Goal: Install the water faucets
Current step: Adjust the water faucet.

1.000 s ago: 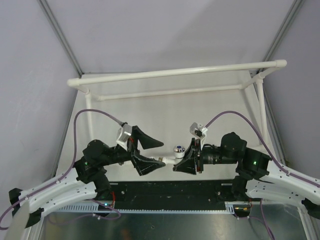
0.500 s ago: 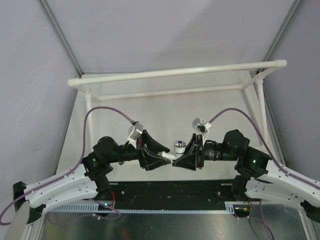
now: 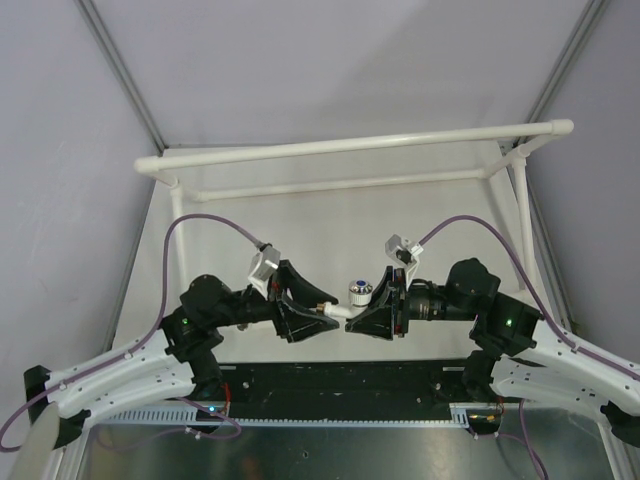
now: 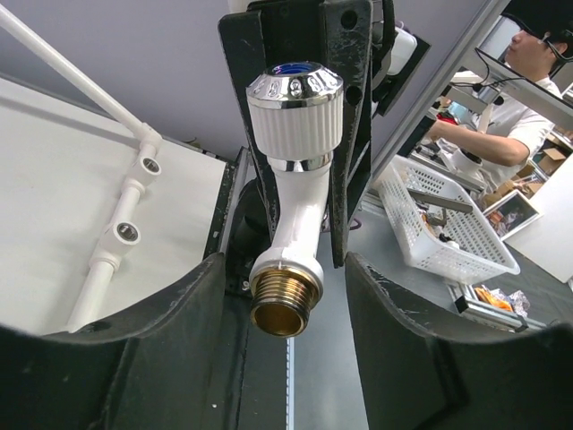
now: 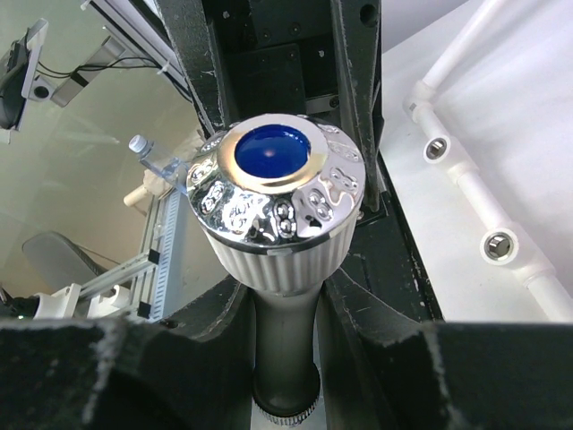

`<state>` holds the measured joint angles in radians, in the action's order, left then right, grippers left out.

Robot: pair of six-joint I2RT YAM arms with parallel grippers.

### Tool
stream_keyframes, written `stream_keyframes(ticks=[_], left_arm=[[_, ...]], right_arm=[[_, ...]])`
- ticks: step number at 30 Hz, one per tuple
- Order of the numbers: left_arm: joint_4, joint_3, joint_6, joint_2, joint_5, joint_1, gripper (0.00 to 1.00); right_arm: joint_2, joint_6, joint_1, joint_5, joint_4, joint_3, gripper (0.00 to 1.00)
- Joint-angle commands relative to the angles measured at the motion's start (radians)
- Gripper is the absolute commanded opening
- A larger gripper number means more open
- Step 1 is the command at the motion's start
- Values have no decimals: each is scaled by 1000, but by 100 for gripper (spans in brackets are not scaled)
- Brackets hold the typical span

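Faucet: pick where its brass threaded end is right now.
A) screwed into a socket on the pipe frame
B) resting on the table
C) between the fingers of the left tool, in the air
C: the left wrist view shows the faucet with its brass end bare in the gap between the fingers of the left tool, while the right tool grips its body.

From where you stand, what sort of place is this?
Probably a robotics lab test cell: a white table walled in by grey panels, a practice pipe frame standing on it, and beyond, a person working beside a parts basket.
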<state>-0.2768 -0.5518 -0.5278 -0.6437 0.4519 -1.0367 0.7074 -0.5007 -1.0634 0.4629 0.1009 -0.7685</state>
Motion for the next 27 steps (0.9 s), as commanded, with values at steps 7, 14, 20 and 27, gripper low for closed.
stream_keyframes(ticks=[7, 14, 20, 27], left_arm=[[-58, -2, -11, 14, 29, -5, 46], [-71, -1, -17, 11, 44, -6, 32], [-87, -6, -2, 0, 106, -10, 2], [-109, -1, -19, -19, 77, -16, 0]], right_arm=[[-25, 0, 7, 29, -19, -9, 0], [-29, 0, 7, 25, -12, -9, 0], [-31, 11, 9, -7, 4, -8, 0], [-53, 18, 13, -95, 9, -9, 26]])
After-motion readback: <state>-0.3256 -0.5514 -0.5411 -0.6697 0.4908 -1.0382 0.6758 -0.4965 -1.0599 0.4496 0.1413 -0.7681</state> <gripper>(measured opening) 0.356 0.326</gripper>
